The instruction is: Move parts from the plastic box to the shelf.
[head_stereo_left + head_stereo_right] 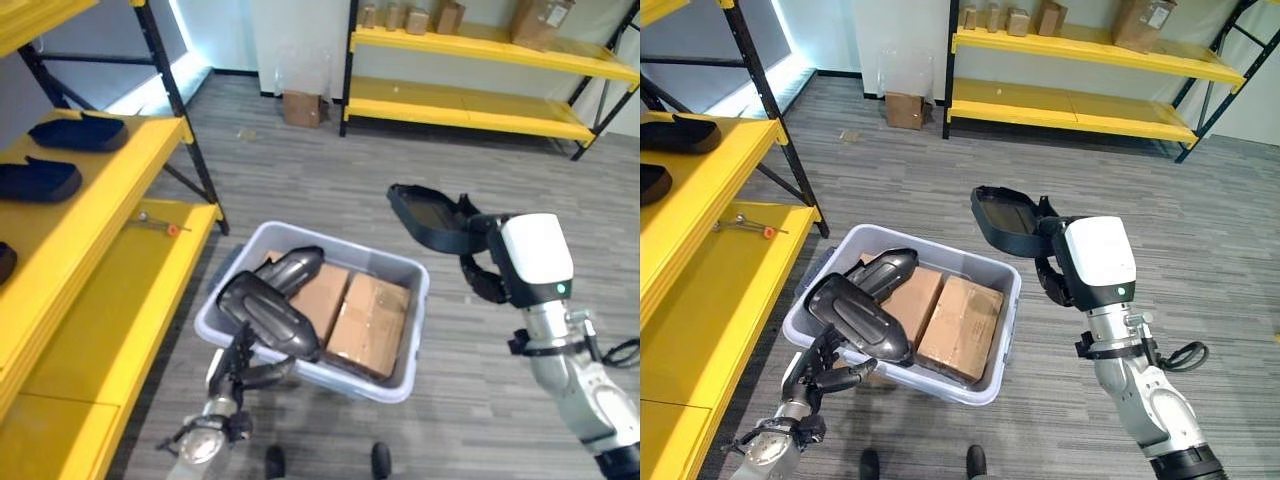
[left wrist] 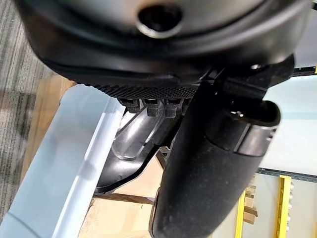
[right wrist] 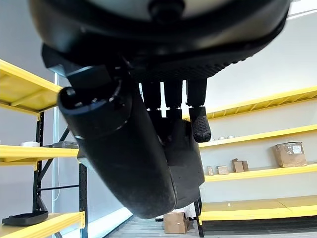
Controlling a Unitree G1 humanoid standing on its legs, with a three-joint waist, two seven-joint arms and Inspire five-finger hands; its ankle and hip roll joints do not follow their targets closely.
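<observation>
Left eye view: right hand (image 1: 487, 262) clamped on black moulded plastic part (image 1: 430, 217), left hand (image 1: 243, 362) open and empty near another (image 1: 268, 312) at grey plastic box's (image 1: 412, 330) near-left corner; lift clear of rim, then carry to yellow shelf (image 1: 100, 260).

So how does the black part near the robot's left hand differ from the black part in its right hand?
The long black plastic part near the empty left hand is rounded, closed and glossy, and lies in the grey plastic box. The flat black tray-shaped part in the right hand is open, with a raised rim, and is held high, beside the box over the floor. Both are dark moulded pieces, but only the tray-shaped one is gripped.
</observation>
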